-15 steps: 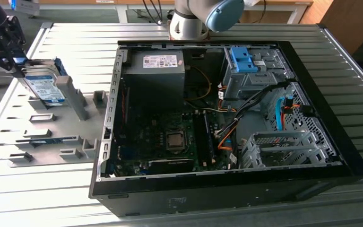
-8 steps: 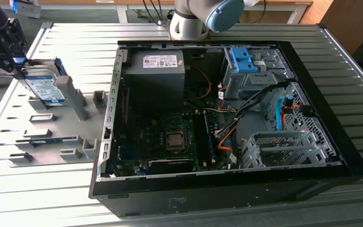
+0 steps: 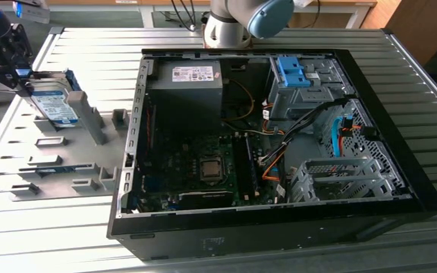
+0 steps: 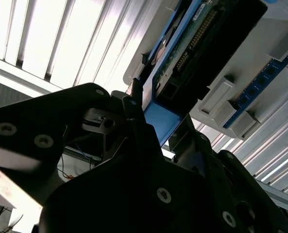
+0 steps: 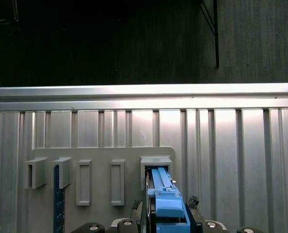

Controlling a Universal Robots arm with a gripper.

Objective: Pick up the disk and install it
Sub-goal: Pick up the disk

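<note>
Fingers (image 4: pixel 134 104) closed in on both sides of blue bracket (image 5: pixel 166 204) edging disk; no gap visible, looks like firm pinch. Gripper (image 3: pixel 23 84) sits at top edge of disk (image 3: pixel 55 108). Disk stands on edge in slot of grey rack (image 3: pixel 59 156), at exterior view's left, beside open computer case (image 3: pixel 400 165).

Judgement: disk rigid, dense for size, smooth metal faces likely slippery. Circuit board (image 4: pixel 183 53) exposed on one face, so shock-sensitive. Best hold is across bracket-framed end, pads clear of board. Slot looks snug; tilting would bind.

Wrist (image 3: pixel 6 48) low at exterior view's left, jaws clamped on the disk (image 3: pixel 54 107)
</note>
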